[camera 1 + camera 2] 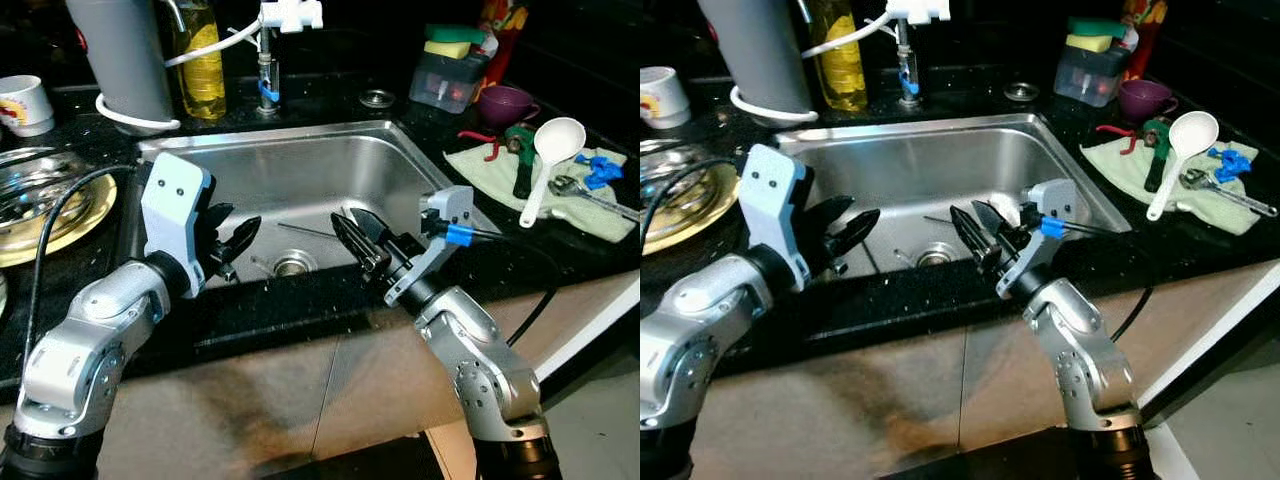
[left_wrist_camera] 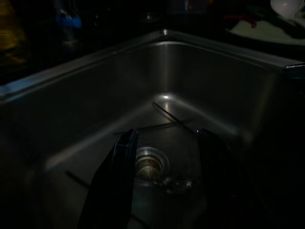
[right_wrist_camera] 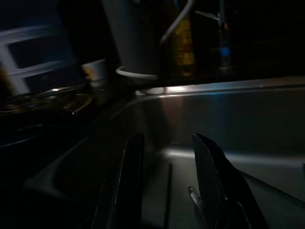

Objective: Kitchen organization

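both grippers are held over the front edge of the sink (image 1: 400,150) at the centre of the frame, the left gripper (image 1: 232,243) and the right gripper (image 1: 357,238) each with fingers spread and empty. thin sticks (image 1: 305,231) lie on the sink floor near the drain (image 1: 291,264). a slim stick could be missed or pushed toward the drain, and the steel scraped by the fingertips.

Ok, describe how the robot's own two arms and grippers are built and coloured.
Both arms are silver metal with rounded joint housings and black bases. The left gripper has two long black fingers on a pale blue-grey block with dark screw holes; a black cable loops to it. The right gripper has the same black fingers, a smaller grey mount, a bright blue connector and a thin black cable.
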You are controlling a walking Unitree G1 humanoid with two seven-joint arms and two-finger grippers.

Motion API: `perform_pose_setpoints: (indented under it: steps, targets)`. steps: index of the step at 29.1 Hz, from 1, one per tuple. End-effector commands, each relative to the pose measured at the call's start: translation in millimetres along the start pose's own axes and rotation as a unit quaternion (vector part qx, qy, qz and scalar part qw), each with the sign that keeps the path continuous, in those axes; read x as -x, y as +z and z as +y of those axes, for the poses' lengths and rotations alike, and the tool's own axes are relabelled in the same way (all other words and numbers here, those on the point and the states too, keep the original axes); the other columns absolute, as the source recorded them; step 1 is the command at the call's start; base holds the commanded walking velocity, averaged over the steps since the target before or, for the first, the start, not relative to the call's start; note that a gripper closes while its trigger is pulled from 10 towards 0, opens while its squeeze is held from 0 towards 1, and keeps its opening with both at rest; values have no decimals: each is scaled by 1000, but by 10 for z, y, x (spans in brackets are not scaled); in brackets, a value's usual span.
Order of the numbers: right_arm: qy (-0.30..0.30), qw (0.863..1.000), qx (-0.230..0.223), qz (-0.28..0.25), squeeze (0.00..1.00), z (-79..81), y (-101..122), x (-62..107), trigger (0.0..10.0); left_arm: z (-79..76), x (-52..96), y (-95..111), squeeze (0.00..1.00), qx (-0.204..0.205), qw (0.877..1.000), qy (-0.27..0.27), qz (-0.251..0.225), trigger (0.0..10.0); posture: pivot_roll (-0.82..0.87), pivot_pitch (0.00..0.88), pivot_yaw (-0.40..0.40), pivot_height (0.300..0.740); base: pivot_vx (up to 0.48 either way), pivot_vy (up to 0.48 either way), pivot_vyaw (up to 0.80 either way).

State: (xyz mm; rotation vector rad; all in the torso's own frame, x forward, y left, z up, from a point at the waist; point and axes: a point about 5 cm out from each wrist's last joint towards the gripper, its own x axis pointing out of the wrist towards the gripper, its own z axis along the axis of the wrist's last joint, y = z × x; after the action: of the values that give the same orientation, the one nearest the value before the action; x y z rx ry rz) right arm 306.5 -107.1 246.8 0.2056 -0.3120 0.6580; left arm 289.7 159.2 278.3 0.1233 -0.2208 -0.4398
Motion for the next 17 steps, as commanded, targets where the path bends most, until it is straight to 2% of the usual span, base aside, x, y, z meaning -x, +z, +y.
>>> perform_pose_setpoints:
  steps: [1, 12, 17]
  targets:
    - [0, 1000, 2, 6, 0, 15, -15, 26, 10000, -39, 11, -14, 0, 2, 1000, -5, 0, 10000, -52, 176, -47, 740, -337, 0, 0]
    - [1, 1000, 2, 7, 0, 19, -7, 29, 10000, -32, 26, -15, 0, -1, 1000, -1, 2, 10000, -53, 178, -52, 740, -303, 0, 0]
    - [4, 1000, 1, 8, 0, 28, -6, 27, 10000, -21, 42, -30, 0, 0, 1000, 5, 7, 10000, -55, 177, -54, 740, 0, 0, 0]
